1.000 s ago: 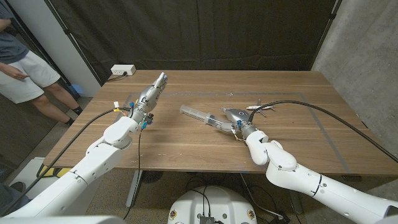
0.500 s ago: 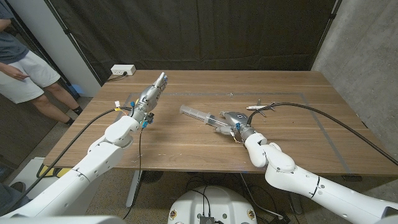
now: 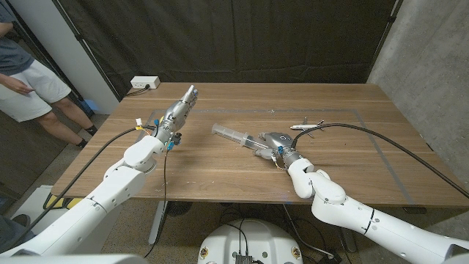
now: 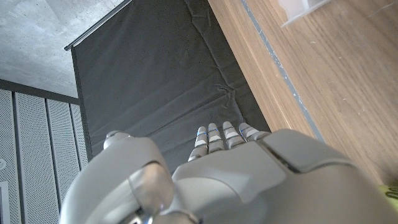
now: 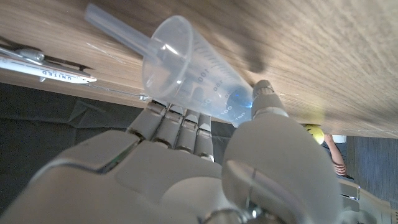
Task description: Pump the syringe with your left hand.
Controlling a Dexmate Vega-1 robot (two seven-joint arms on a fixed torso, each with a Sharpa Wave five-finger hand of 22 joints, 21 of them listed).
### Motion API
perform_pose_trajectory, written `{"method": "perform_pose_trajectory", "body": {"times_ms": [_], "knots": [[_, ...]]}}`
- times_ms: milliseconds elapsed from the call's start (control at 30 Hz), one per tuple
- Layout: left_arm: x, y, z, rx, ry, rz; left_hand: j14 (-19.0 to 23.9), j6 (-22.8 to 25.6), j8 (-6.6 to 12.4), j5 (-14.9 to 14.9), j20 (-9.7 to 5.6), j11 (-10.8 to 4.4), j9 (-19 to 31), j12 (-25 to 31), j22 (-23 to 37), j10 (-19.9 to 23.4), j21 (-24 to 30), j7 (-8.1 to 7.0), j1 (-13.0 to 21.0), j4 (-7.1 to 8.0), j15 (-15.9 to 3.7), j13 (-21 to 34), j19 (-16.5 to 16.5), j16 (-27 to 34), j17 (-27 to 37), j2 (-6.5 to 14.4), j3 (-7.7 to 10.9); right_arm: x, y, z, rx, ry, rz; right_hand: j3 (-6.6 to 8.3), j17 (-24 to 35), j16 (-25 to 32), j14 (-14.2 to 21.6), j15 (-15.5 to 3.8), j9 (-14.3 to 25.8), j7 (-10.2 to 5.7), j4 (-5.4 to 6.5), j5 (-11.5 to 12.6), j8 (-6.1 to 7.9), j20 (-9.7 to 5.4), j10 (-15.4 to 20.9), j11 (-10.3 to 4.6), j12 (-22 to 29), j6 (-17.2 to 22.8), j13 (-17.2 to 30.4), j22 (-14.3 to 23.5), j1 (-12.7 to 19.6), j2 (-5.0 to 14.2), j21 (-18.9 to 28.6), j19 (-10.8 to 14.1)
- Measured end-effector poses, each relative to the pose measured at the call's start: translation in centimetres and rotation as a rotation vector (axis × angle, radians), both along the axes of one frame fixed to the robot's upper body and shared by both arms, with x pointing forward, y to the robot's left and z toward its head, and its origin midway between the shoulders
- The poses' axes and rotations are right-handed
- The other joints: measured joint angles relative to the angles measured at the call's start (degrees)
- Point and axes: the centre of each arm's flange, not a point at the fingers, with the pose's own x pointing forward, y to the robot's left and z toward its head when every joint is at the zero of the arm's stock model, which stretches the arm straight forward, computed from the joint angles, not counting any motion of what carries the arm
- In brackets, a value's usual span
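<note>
— How do the hands stand?
— The left hand [image 3: 178, 111], left of centre, reaches up-frame with straight fingers, grasping nothing. The right hand [image 3: 273, 141] is closing around the syringe [image 3: 233, 135] at centre, low over the surface [image 3: 220, 169].
— Any writing?
— Graduation numbers on the barrel, too blurred to trust; "UNITED" on a toy plane [image 5: 43, 67].
— Anything hidden?
— Part of the syringe, behind the right hand.

syringe [image 3: 236, 136] on table [image 3: 220, 172], between hands

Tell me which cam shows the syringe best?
Right wrist view: the syringe fills the frame, barrel markings legible, not yet held in the right hand. Head view shows it small on the table. Left wrist view catches a clear corner, possibly it.
</note>
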Motion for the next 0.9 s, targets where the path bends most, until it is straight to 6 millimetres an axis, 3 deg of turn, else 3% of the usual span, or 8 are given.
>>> {"method": "perform_pose_trajectory", "body": {"times_ms": [133,367,400,500,600,733,900], "knots": [[0.1,0.0,-0.1,-0.002,0.003,0.000,0.00,0.00,0.00,0.00,0.00,0.00,0.00,0.00,0.00,0.00,0.00,0.00,-0.01,0.00,0.00,0.00,0.00,0.00,0.00,0.01,0.00,0.2,0.1,0.0,0.000,-0.004,-0.005,0.06,-0.04,0.59,5.41,-0.57,0.00,-1.92,0.25,-0.16,1.16,0.00,5.23,-1.09,1.39,4.98,-0.14,0.00,0.39,0.39,2.13,0.81],[0.1,0.0,-0.3,-0.012,0.009,0.000,0.00,0.00,0.00,0.00,0.00,0.00,0.00,0.00,0.00,0.00,0.00,0.00,-0.47,0.01,0.00,0.00,0.00,0.00,0.00,0.47,-0.01,0.6,0.3,0.1,-0.009,-0.007,-0.016,0.25,-0.05,0.86,11.58,-2.18,-0.05,-4.56,0.06,-0.54,2.18,-0.52,12.00,-2.48,2.44,11.31,-0.18,0.03,2.44,0.99,4.11,4.60],[0.1,0.0,-0.4,-0.012,0.010,0.000,0.00,0.00,0.00,0.00,0.00,0.00,0.00,0.00,0.00,0.00,0.00,0.00,-0.47,0.17,0.00,0.00,0.00,0.00,0.00,0.47,-0.16,0.7,0.4,0.1,-0.010,-0.007,-0.016,0.43,-0.05,0.86,12.29,-2.43,-0.05,-4.58,-0.05,-0.77,2.35,-1.30,12.76,-2.72,2.44,11.87,-0.18,0.04,2.84,1.17,4.29,5.39],[0.1,0.1,-0.5,-0.015,0.012,0.003,0.00,0.00,0.00,0.00,0.00,0.00,0.00,0.00,0.00,0.00,0.00,0.00,-0.46,0.24,0.00,0.00,0.00,0.00,0.00,0.46,-0.24,0.8,0.4,0.0,-0.015,-0.006,-0.019,1.85,0.15,1.18,14.75,-3.26,-0.05,-4.22,-0.55,-0.98,2.77,-1.51,14.74,-3.11,2.20,13.01,-0.38,0.03,5.23,1.49,5.47,7.91],[0.1,0.1,-0.5,-0.019,0.012,0.006,0.00,0.00,0.00,0.00,0.00,0.00,0.00,0.00,0.00,0.00,0.00,0.00,-0.46,0.24,0.00,0.00,0.00,0.00,0.00,0.46,-0.24,1.0,0.6,-0.1,-0.020,-0.004,-0.019,3.12,0.35,0.77,16.95,-3.85,0.25,-3.99,-1.34,-1.70,3.35,-2.27,16.08,-3.20,2.13,14.82,-0.36,0.11,6.56,0.30,6.47,11.09],[0.0,0.1,-0.5,-0.021,0.011,0.006,0.00,0.00,0.00,-0.30,0.00,0.00,0.00,0.00,0.00,0.00,0.00,0.00,-0.46,0.24,0.00,0.00,0.00,0.00,0.00,0.46,-0.24,1.1,0.7,-0.1,-0.021,-0.008,-0.010,3.27,0.78,0.63,19.96,-4.64,0.87,-2.47,-1.49,-2.38,4.67,-3.18,18.46,-3.15,2.16,16.61,-0.28,2.79,7.34,-0.49,8.45,12.36],[-0.2,0.2,-0.4,-0.024,0.009,0.010,0.00,0.21,0.00,-0.29,0.00,0.00,0.00,0.00,0.00,-0.01,0.00,-0.21,-0.46,0.24,0.00,0.00,0.00,0.00,0.00,0.46,-0.24,1.1,0.9,0.0,-0.011,-0.028,0.022,3.27,1.22,1.50,22.69,-5.48,2.16,-1.74,-1.49,-2.59,4.78,-3.70,20.70,-2.56,2.47,17.67,-0.23,3.80,7.82,-0.97,10.81,13.72]]}}
